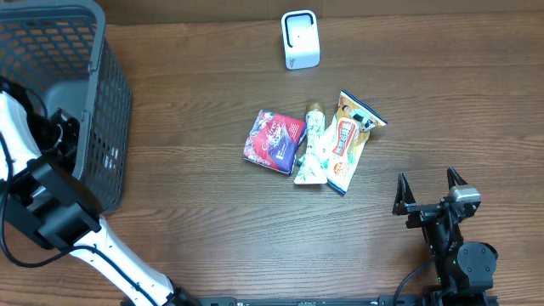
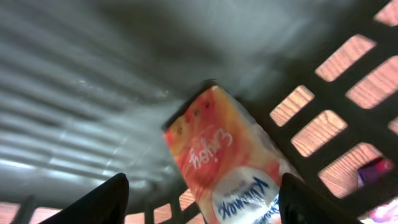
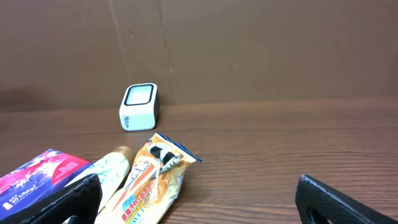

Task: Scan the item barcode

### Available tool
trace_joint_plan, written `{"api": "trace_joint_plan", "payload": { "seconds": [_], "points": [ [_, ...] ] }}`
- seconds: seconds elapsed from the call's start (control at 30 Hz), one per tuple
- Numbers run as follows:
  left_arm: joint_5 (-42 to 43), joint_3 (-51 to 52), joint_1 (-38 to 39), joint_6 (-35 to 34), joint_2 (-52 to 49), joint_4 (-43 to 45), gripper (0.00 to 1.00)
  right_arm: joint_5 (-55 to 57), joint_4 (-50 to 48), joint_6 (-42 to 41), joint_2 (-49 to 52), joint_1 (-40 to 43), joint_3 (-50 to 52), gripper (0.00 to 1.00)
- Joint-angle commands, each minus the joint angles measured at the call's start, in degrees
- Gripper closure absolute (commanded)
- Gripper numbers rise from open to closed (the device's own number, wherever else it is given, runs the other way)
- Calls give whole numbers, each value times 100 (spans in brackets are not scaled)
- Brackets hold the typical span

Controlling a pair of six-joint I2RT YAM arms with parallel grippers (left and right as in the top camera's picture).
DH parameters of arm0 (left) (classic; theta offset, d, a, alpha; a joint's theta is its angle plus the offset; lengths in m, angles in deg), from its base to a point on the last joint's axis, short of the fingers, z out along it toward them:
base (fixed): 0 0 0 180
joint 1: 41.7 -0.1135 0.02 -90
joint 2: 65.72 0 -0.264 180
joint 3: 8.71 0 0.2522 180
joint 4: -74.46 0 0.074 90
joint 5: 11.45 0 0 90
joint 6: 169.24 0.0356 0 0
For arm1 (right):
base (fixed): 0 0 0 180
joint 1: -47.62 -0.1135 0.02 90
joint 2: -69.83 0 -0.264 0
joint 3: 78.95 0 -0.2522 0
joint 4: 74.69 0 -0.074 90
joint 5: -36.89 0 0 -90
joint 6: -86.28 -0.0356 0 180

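Observation:
An orange and white tissue pack point(image 2: 224, 162) lies inside the grey basket point(image 1: 115, 93), leaning against its mesh wall. My left gripper point(image 2: 202, 182) reaches down into the basket with its jaws on either side of the pack's lower end. The right finger point(image 2: 305, 202) is close against the pack and the left finger point(image 2: 102, 202) stands apart from it. The white barcode scanner point(image 1: 300, 39) stands at the table's far middle. My right gripper point(image 1: 427, 178) hovers open and empty at the front right, facing the scanner point(image 3: 139, 107).
Three packets lie side by side mid-table: a purple pouch point(image 1: 274, 140), a pale green tube point(image 1: 311, 153) and a yellow-orange packet point(image 1: 350, 140). The right wrist view shows the same yellow-orange packet point(image 3: 152, 180) just ahead of the fingers. A brown wall backs the table.

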Motion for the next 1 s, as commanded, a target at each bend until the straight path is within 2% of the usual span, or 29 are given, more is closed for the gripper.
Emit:
{"api": "trace_joint_plan", "payload": {
  "seconds": [0.0,0.07,0.13,0.27,0.3,0.4,0.47,0.5,0.57,0.63,0.7,0.83,0.97],
  "points": [
    [24,299,22,109,-55,151,32,33,-46,22,-42,-22,59,0],
    [24,341,22,109,-55,195,34,33,-46,22,-42,-22,61,0],
    [22,341,22,109,-55,221,41,33,-46,22,-42,-22,61,0],
    [17,341,17,107,-55,262,68,33,-46,22,-42,-22,61,0],
    [17,341,17,107,-55,271,69,33,-46,22,-42,-22,59,0],
    [15,341,17,105,-55,284,67,33,-46,22,-42,-22,61,0],
    [13,341,17,83,-55,291,48,33,-46,22,-42,-22,59,0],
    [-4,341,17,59,-55,306,44,33,-46,22,-42,-22,59,0],
    [-575,341,17,-507,-55,374,38,33,-46,22,-42,-22,61,0],
    [-1298,341,11,-1421,-55,382,36,33,-46,22,-42,-22,61,0],
    [-1528,343,11,-1950,-55,378,36,33,-46,22,-42,-22,59,0],
    [-1408,343,13,-2505,-55,420,36,33,-46,22,-42,-22,59,0],
    [-1104,363,24,-2588,-57,533,36,33,-46,22,-42,-22,61,0]
  ]
}}
